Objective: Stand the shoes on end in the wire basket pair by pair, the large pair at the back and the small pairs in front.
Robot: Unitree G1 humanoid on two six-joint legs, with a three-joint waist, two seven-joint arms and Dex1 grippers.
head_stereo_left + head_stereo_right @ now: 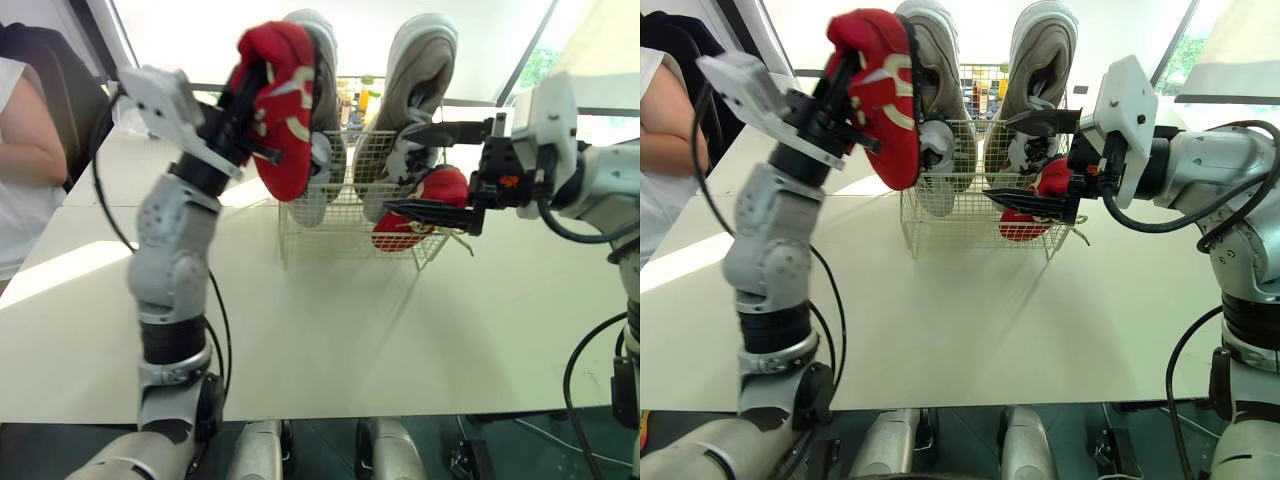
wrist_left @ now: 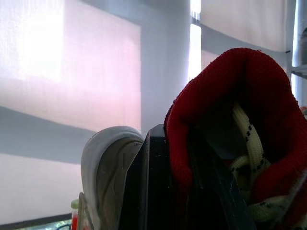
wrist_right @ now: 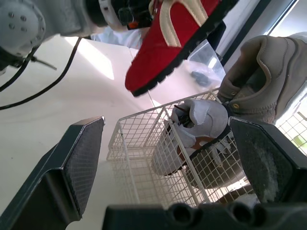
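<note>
Red, a small shoe (image 1: 283, 105) hangs toe down above the left front of the wire basket (image 1: 340, 230), pinched at its collar by the left jaws. The right jaws are spread wide and empty just before the basket's right side, close to a second red shoe (image 1: 425, 215) that appears to sit in the front right corner. Two large grey shoes (image 1: 420, 70) stand on end at the back. The basket rests on a pale counter (image 1: 330, 330).

The step in hand looks to be lowering the raised shoe into the front row near its mate. It would go best toe first and upright, slipped between the front wire and the grey pair, and let go only once it leans on something.

The left wrist view shows a finger tucked inside the collar beside cream laces (image 2: 247, 139), a detail the head views hide. The right wrist view looks down into the basket, where a small white shoe (image 3: 192, 127) sits before the grey ones.
</note>
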